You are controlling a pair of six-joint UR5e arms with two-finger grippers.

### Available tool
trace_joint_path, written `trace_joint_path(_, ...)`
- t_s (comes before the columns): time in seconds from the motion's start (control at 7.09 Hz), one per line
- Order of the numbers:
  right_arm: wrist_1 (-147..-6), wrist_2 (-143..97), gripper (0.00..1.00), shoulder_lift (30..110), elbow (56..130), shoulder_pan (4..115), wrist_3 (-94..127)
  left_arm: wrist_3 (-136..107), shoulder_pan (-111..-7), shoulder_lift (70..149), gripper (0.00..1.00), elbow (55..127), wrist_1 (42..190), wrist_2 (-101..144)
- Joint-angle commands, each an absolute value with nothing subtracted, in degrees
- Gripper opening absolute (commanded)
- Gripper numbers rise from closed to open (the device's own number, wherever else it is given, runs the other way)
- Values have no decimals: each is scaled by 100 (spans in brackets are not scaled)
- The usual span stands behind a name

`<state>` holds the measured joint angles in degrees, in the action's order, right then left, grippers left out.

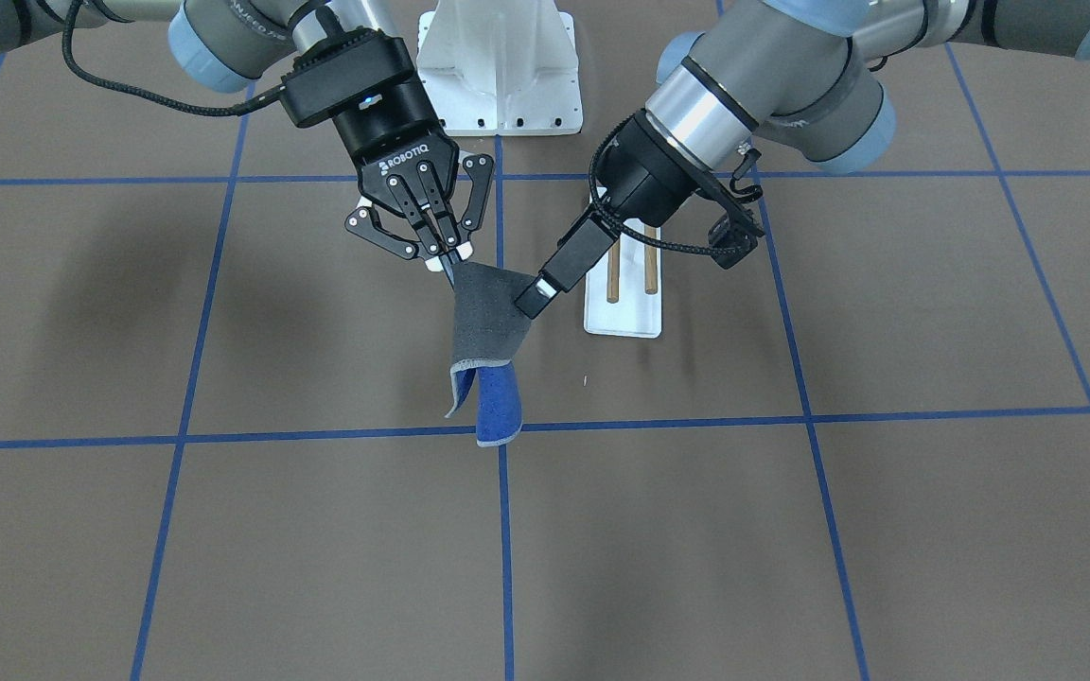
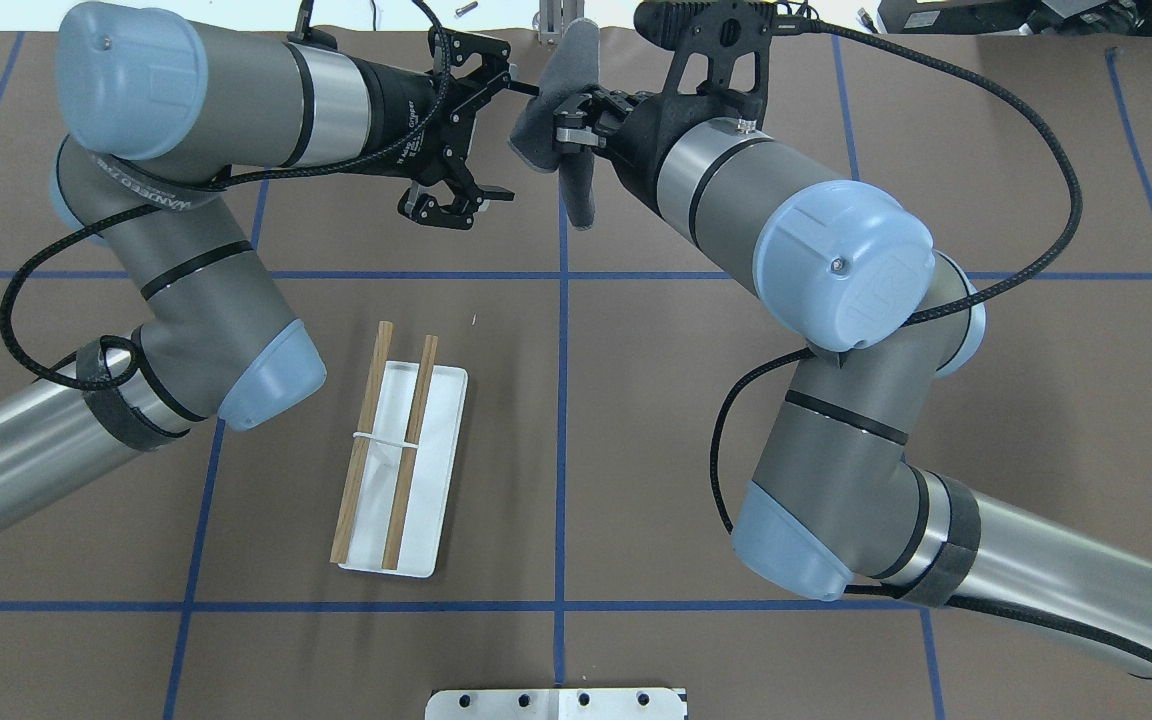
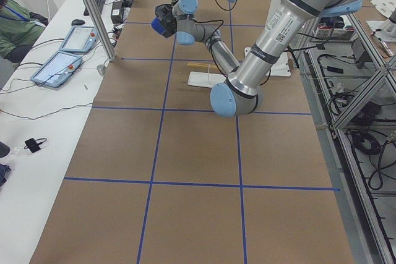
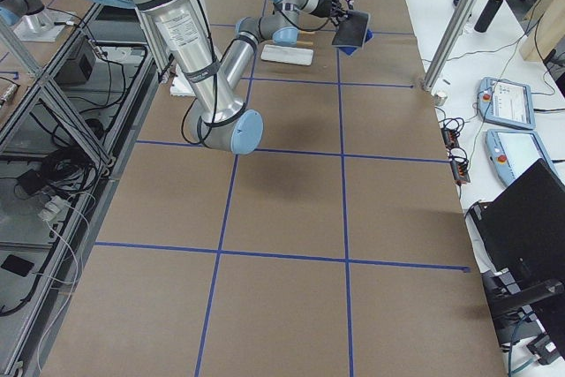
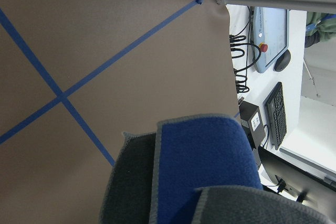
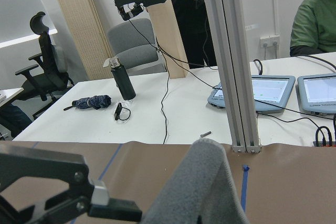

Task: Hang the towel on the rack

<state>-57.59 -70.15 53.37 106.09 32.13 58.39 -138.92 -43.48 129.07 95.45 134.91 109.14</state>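
The towel (image 1: 488,322) hangs in the air between my two grippers, dark grey side out, with bright blue showing at its lower fold. My right gripper (image 1: 448,263) is shut on its upper corner. My left gripper (image 1: 531,301) is open and not holding the towel. From overhead the towel (image 2: 536,135) sits at the far edge, between the left gripper (image 2: 526,90) and the right gripper (image 2: 561,130). The left wrist view looks down on the towel (image 5: 205,166). The rack (image 2: 396,450), two brown rods over a white base plate, stands behind my left gripper, nearer the robot.
A white metal pedestal (image 1: 498,76) with black bolt holes stands at the robot's base and shows from overhead (image 2: 556,703) too. The brown table has blue tape lines. An aluminium post (image 6: 236,77) rises at the table's far edge, with operators' desks beyond it.
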Motion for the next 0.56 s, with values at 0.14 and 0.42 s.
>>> trace_joint_path(0.14,-5731,-7014,0,5388,10617,3217,5880,-14018,-4351,12911,70,9571,13605,10898)
trace_joint_path(0.42,-5730,-7014,0,5388,10617,3208,5880,-14019,-4351,12902,70,9571,13614,10898)
